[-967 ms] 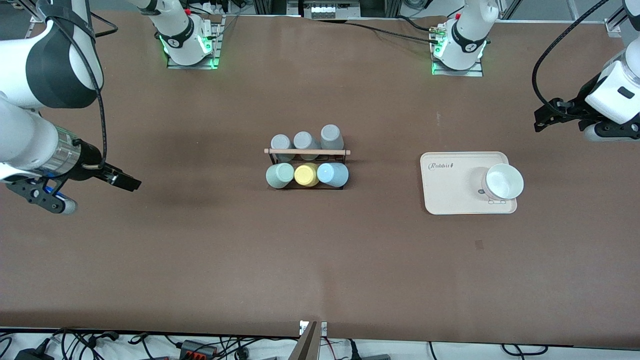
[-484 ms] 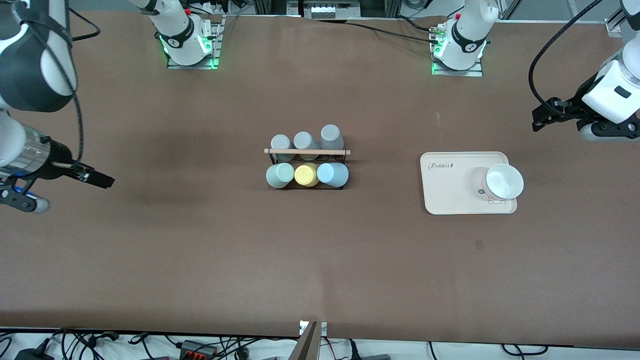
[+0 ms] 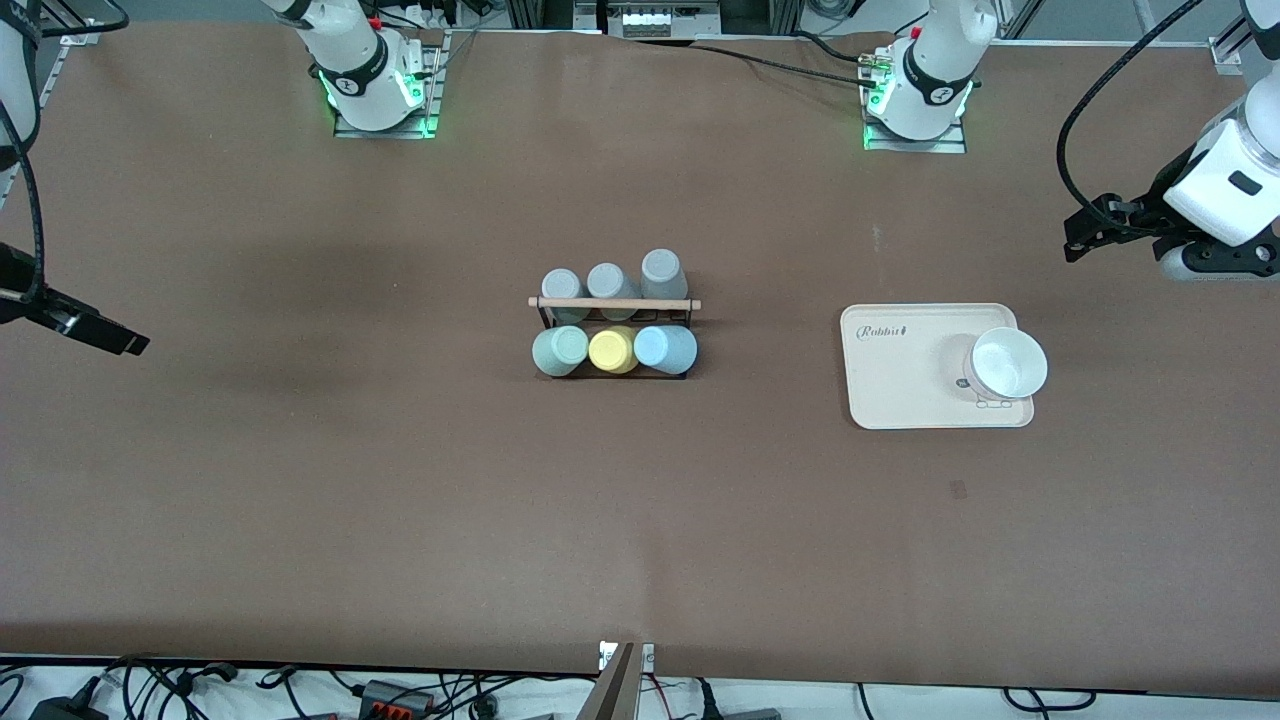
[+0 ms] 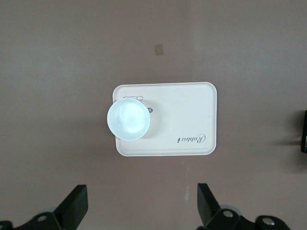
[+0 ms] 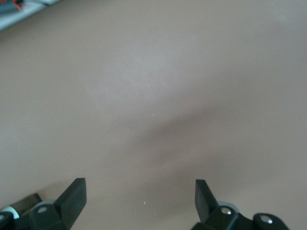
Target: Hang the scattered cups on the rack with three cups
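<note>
Looks straight down on a cream tray lying flat on the brown table, with a white bowl sitting at one end, overlapping the tray's edge. Shows the left gripper with both dark fingers spread wide over bare tabletop beside the tray, holding nothing.

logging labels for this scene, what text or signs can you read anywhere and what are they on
"Rabbit", in dark script on the cream tray, in the corner nearest the rack; it also shows in the left wrist view.
Small dark marks on the tray beside the white bowl: too small to read.
Round emblems on both arm bases: not legible.
</note>
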You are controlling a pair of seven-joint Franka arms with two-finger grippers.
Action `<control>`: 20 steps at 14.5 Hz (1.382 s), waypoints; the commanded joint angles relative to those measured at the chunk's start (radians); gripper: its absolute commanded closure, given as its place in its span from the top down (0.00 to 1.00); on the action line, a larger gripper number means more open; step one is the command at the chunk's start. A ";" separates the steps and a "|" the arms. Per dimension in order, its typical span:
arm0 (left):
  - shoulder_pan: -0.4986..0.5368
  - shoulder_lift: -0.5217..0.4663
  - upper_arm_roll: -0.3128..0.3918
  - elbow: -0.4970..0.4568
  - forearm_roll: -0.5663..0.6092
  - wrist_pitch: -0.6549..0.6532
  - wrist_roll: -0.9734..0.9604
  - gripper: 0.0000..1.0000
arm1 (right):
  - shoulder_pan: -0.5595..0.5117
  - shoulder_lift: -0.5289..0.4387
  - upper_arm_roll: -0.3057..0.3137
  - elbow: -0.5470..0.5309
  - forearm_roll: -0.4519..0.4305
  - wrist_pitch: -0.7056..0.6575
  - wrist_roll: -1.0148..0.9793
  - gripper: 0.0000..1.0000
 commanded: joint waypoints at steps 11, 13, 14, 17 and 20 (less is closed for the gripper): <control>0.007 0.005 0.001 0.024 -0.017 -0.026 0.027 1.00 | -0.107 -0.174 0.128 -0.167 -0.038 0.015 -0.213 1.00; 0.010 0.005 0.002 0.024 -0.017 -0.026 0.025 1.00 | -0.110 -0.169 0.125 -0.161 -0.035 0.004 -0.195 1.00; 0.010 0.005 0.002 0.024 -0.017 -0.026 0.025 1.00 | -0.110 -0.169 0.123 -0.161 -0.035 -0.005 -0.181 1.00; 0.010 0.005 0.002 0.024 -0.017 -0.026 0.024 1.00 | -0.108 -0.169 0.123 -0.161 -0.035 -0.037 -0.173 1.00; 0.006 0.005 0.001 0.026 -0.017 -0.026 0.024 1.00 | -0.116 -0.171 0.120 -0.161 -0.037 -0.039 -0.175 1.00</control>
